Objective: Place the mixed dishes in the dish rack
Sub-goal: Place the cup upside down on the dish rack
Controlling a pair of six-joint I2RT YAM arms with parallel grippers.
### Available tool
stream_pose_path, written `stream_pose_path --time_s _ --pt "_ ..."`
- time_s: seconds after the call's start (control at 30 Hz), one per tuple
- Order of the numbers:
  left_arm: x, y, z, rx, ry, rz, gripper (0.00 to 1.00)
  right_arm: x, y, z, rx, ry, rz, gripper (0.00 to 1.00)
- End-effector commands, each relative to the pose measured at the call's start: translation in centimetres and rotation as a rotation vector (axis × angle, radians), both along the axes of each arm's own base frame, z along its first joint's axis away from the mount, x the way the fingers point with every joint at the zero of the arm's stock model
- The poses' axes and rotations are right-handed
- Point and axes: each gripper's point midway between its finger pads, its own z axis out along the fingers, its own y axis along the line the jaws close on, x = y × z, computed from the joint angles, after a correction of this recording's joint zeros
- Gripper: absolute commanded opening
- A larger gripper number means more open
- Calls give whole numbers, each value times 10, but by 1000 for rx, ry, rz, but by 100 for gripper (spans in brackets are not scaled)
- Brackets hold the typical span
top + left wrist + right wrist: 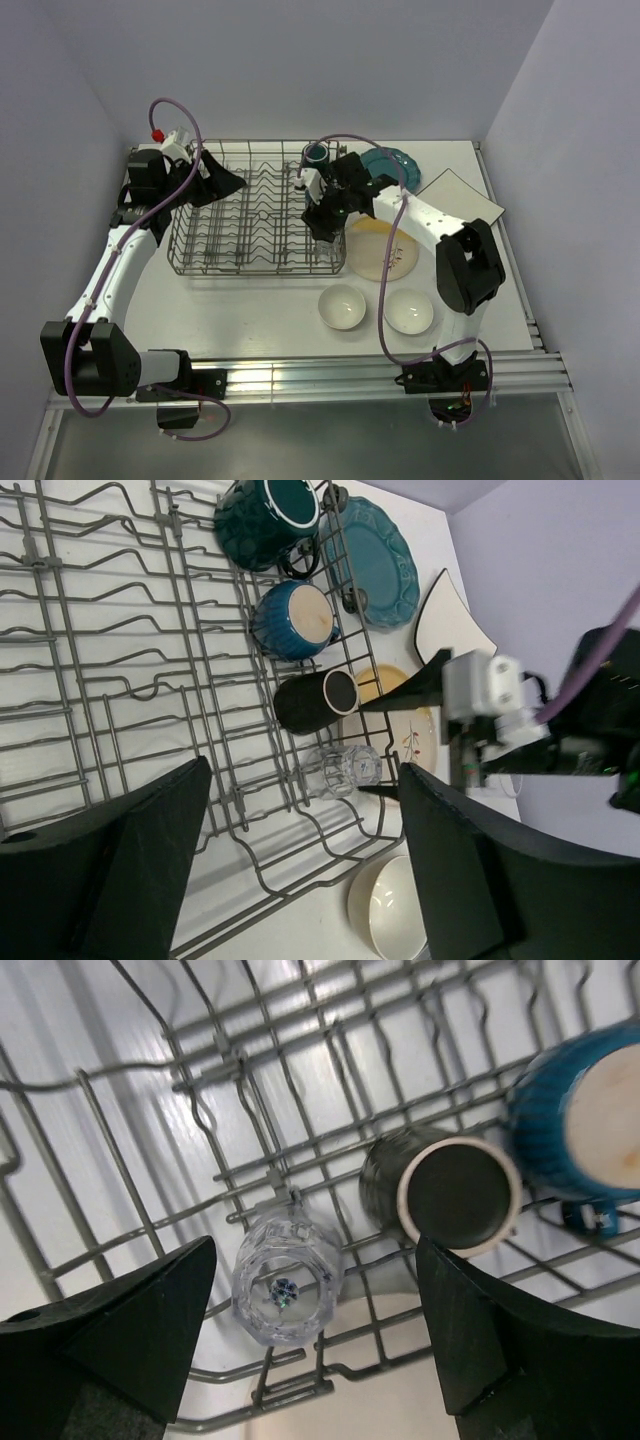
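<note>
A small clear glass (288, 1280) sits in the near right corner of the dish rack (250, 270). Just beside it is a dark mug (455, 1195), with a blue mug (580, 1125) beyond that. We see the right claw (315, 1260) spread wide above the glass, gripping nothing. The left claw (228, 182) hangs open and empty over the rack's far left. Two white bowls (342, 306) rest on the table (250, 310), nearer than the rack's right end.
</note>
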Motion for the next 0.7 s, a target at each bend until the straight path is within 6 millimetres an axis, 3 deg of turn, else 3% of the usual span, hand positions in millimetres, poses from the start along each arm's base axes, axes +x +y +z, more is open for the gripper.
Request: stream_pose_path --time_s 0.0,0.07,0.1,0.23,0.27,0.4,0.43,0.67 --pt "1 6 38 16 -115 11 86 0 8 63 111 -66 51 89" --pt "-2 6 41 -8 -120 -11 90 -3 7 79 115 -73 83 93" --pt "-3 5 42 -38 -107 -20 99 -3 7 86 121 -78 94 95" --pt "-6 1 30 -122 -53 -105 99 0 11 121 232 -35 112 100" --pt "-8 0 29 -124 -51 -117 99 7 8 138 270 -46 100 100" --pt "-16 -8 21 -40 -35 -152 99 13 3 174 432 -6 91 100" --pt "-24 -25 15 -13 -9 -199 99 15 3 181 463 -20 99 100" --pt "-92 -84 -45 130 197 -327 89 8 -4 167 504 54 111 100"
